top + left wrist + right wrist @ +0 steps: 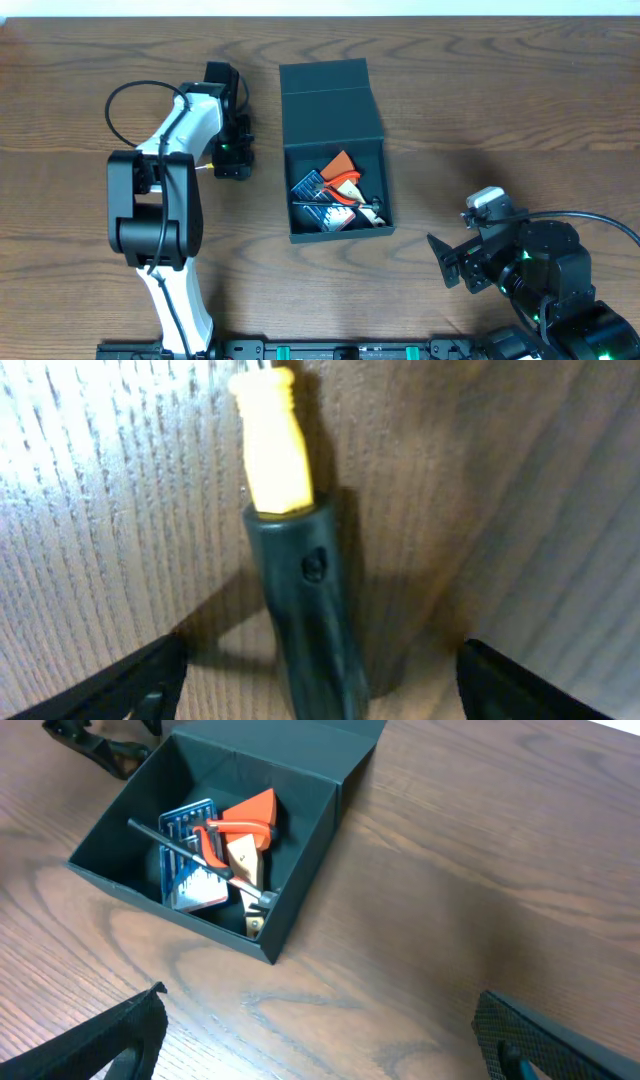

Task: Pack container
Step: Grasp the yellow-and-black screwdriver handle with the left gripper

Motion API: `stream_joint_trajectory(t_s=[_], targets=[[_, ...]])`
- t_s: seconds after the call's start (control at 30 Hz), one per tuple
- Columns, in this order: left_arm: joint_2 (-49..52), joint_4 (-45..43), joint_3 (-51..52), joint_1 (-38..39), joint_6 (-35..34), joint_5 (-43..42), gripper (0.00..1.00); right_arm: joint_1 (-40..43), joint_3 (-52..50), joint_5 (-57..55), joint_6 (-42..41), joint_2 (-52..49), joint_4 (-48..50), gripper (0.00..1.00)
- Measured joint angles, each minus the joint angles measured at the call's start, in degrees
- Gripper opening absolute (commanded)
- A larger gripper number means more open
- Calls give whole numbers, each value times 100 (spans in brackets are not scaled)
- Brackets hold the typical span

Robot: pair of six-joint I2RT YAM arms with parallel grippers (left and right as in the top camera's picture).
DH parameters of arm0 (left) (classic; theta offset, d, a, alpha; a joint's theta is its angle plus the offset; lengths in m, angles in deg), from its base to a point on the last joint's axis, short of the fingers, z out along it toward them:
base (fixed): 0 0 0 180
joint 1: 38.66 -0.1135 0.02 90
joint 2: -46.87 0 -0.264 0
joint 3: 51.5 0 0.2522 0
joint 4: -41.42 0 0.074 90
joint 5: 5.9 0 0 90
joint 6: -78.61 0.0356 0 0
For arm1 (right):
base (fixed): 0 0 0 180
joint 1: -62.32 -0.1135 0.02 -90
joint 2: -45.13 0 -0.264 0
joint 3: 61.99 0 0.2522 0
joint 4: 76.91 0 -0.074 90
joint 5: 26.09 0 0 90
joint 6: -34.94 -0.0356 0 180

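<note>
Overhead: the box [330, 105] sits mid-table, lid folded back, tools piled inside; the left gripper [235, 165] is near its left side, the right gripper [447, 262] well apart. Left wrist: jaws spread, empty, straddling a yellow-tipped tool [300, 590] on the table. Right wrist: jaws wide, holding nothing; the box looks like thin card, probably light, flexible and matte; best gripped gently by a wall rim or the flap's edge.

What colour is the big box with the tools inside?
The container is dark teal, nearly black, plain all over. The right wrist view shows it best.
</note>
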Motion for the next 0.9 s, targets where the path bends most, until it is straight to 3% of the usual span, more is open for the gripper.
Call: stream_joint_trajectory(t_s=[0.13,0.33,0.63,0.9], targets=[[4,37,0,0,-2,-9,75,0,0,0,0,0,0,99],[4,52,0,0,-13,-42,49,0,0,-2,0,0,0,99],[4,55,0,0,9,-44,29,0,0,-2,0,0,0,99],[4,61,0,0,39,-46,25,0,0,0,0,0,2,99]])
